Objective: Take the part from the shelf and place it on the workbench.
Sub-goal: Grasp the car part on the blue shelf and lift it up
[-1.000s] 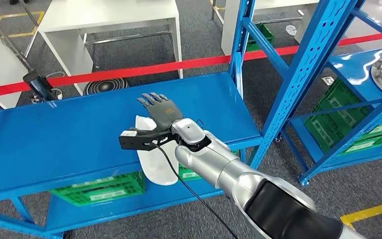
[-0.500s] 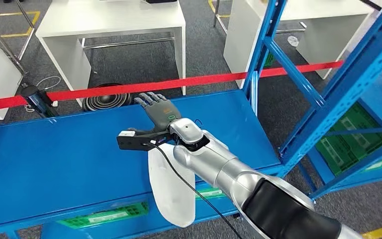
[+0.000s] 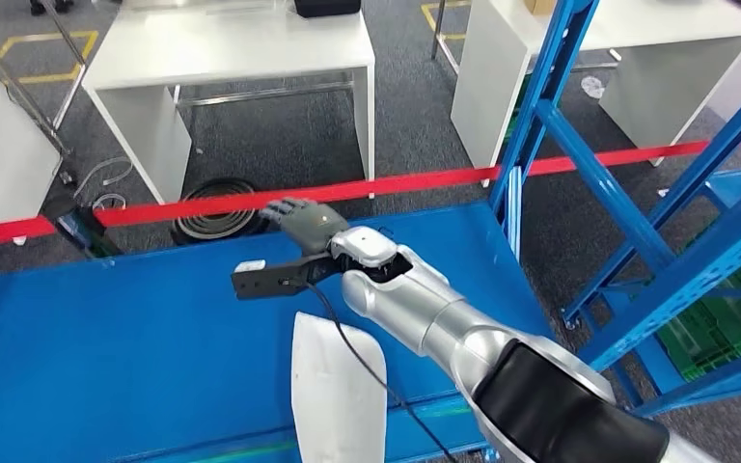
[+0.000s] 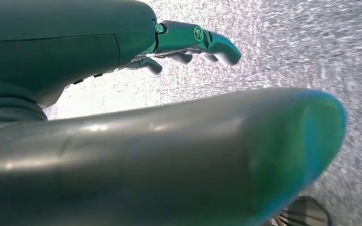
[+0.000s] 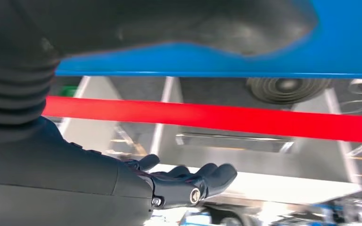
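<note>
Camera tilted up; white part (image 3: 338, 395) now lower centre. Right hand (image 3: 301, 221) empty, fingers spread. Left hand (image 4: 122, 42) empty over carpet.

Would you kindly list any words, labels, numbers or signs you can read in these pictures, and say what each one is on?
No text can be read in these views.
The white part on the blue shelf bears no visible lettering.
The red barrier tape is plain.
The small white patch on the black camera mount by the right hand is too small to read.
The yellow floor markings are lines, not characters.
</note>
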Robot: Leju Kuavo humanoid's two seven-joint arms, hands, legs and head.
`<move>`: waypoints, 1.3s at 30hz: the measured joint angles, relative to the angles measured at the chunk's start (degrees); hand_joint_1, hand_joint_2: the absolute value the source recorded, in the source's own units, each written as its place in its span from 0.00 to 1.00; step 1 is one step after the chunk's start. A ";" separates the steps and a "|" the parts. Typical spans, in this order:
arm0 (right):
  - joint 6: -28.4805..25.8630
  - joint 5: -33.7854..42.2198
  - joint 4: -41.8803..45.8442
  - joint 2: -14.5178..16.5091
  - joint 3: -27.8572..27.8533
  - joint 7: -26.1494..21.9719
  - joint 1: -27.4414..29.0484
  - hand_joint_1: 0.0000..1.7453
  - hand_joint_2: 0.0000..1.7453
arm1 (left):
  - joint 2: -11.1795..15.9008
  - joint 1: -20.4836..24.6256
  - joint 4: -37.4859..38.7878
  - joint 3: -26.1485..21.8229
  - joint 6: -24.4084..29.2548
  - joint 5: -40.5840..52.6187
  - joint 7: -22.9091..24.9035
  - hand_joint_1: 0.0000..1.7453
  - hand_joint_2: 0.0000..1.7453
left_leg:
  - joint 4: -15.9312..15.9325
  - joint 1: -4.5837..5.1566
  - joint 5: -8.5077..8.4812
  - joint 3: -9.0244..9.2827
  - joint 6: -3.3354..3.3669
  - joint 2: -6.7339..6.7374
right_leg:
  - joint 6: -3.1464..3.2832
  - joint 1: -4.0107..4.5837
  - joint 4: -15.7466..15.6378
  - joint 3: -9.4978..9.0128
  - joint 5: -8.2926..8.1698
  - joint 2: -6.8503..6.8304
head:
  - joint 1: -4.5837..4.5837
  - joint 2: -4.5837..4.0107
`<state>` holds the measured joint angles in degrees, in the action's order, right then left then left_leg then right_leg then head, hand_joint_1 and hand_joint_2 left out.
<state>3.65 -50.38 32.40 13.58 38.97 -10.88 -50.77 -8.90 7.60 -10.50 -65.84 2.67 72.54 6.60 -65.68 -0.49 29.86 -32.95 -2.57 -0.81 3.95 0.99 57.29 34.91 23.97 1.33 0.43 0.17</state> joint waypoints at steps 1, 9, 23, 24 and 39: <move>0.62 0.32 0.20 0.03 0.00 -0.68 -0.18 0.00 1.00 | 0.04 0.07 0.01 0.01 0.00 0.03 0.04 0.00 0.00 | -3.09 -0.06 1.24 -2.10 -0.23 0.15 | 0.12 -0.07 -0.11 -0.23 0.21 -0.05 | -0.04 0.00; 4.67 3.60 6.27 0.12 0.52 1.70 -0.07 0.00 0.00 | 0.81 -0.47 -0.03 0.09 -0.35 0.60 -0.59 0.00 0.00 | 6.09 -0.70 -4.24 -3.14 -1.00 0.43 | -1.37 -0.86 1.51 -1.59 3.41 0.23 | -0.16 -0.01; 22.77 14.82 15.34 -6.13 8.62 -3.04 -0.12 0.00 1.00 | 0.56 0.11 0.02 0.78 -0.39 1.14 1.27 0.00 0.00 | 6.78 -0.22 -2.42 -0.53 2.13 0.52 | -2.03 -0.27 6.64 4.29 1.94 -1.13 | 0.11 -0.01; 24.99 15.65 15.87 -6.79 9.89 -3.74 -0.61 0.00 1.00 | 0.50 0.48 0.03 0.97 -0.42 1.28 1.59 0.00 0.00 | 6.82 -0.19 -2.24 -0.41 1.96 0.50 | -1.62 -0.01 3.53 2.88 0.85 -1.25 | 0.14 -0.01; 33.66 20.10 21.36 -12.64 21.74 -3.94 -3.55 0.00 1.00 | 1.02 1.92 0.03 1.25 -0.42 0.95 3.00 0.00 0.00 | 7.95 -0.08 -1.82 0.68 1.16 0.97 | -2.04 0.13 1.19 1.41 1.05 -0.90 | 0.21 0.01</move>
<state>37.31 -30.29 53.76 0.94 60.71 -14.82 -54.32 -7.88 9.52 -10.47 -64.59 2.25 73.49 9.60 -57.73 -0.56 28.03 -32.27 -1.41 0.16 1.91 1.13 58.47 36.33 25.02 0.43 0.64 0.17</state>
